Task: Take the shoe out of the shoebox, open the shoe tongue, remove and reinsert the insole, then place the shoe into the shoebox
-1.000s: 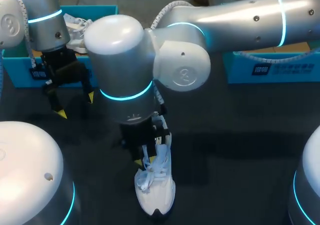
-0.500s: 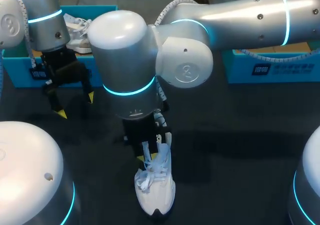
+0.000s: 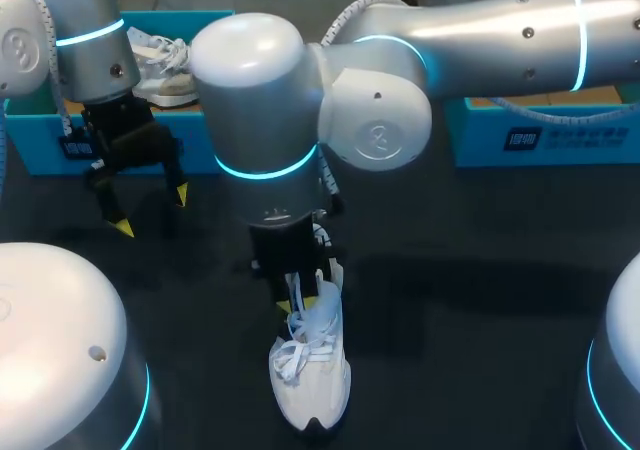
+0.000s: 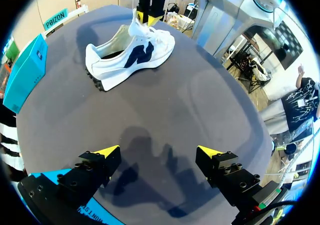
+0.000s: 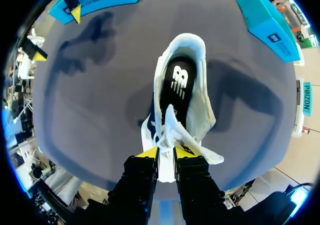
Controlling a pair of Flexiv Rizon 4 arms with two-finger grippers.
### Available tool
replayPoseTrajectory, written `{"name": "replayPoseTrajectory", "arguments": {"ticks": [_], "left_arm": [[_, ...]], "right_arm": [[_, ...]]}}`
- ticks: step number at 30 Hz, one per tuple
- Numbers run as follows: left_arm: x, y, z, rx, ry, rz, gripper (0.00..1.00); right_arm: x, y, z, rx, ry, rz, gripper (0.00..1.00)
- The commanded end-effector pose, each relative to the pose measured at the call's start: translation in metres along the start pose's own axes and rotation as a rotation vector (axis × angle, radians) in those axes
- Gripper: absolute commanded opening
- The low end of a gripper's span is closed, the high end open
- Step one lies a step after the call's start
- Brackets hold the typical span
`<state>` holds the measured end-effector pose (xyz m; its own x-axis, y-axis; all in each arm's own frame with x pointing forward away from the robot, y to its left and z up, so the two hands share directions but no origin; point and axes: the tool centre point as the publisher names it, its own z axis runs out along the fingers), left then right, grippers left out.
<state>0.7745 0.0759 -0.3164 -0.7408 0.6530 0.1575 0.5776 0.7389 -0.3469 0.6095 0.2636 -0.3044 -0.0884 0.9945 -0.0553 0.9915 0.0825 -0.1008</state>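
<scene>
Shoe (image 3: pixel 312 378), white with dark side patch and black insole (image 5: pixel 177 85), stands on the table (image 3: pixel 480 320). Right gripper (image 5: pixel 166 152) clamps its tongue (image 5: pixel 171 127); left gripper (image 4: pixel 159 152) gapes wide.

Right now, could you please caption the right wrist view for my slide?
Right end effector pinches the tongue of the white sneaker on the dark table, black insole exposed.

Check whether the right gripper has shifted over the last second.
Yes, slightly: the right gripper, shut on the shoe tongue, drifted rightward, away from the blue shoebox at left; the white shoe stayed put.
</scene>
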Motion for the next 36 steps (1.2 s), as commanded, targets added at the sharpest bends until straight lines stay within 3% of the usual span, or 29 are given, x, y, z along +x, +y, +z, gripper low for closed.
{"name": "replayPoseTrajectory", "arguments": {"ticks": [1, 4, 11, 20, 27, 36], "left_arm": [[0.001, 0.000, -0.001, -0.003, 0.000, 0.000, 1.00], [0.001, 0.000, -0.001, -0.003, 0.000, 0.000, 1.00], [0.001, 0.000, -0.001, -0.003, 0.000, 0.000, 1.00], [0.001, 0.000, -0.001, -0.003, 0.000, 0.000, 1.00], [0.001, 0.000, -0.001, -0.003, 0.000, 0.000, 1.00], [0.001, 0.000, -0.001, -0.003, 0.000, 0.000, 1.00]], "right_arm": [[0.000, 0.002, 0.006, -0.002, 0.013, 0.052, 0.17], [0.002, 0.000, 0.004, -0.008, 0.010, 0.049, 0.17], [0.009, -0.022, -0.012, -0.015, -0.034, 0.075, 0.20], [-0.013, -0.037, -0.007, -0.009, -0.029, 0.139, 0.23], [-0.032, -0.023, 0.009, -0.005, -0.005, 0.131, 0.23], [-0.030, 0.000, 0.015, -0.012, 0.012, 0.067, 0.22]]}}
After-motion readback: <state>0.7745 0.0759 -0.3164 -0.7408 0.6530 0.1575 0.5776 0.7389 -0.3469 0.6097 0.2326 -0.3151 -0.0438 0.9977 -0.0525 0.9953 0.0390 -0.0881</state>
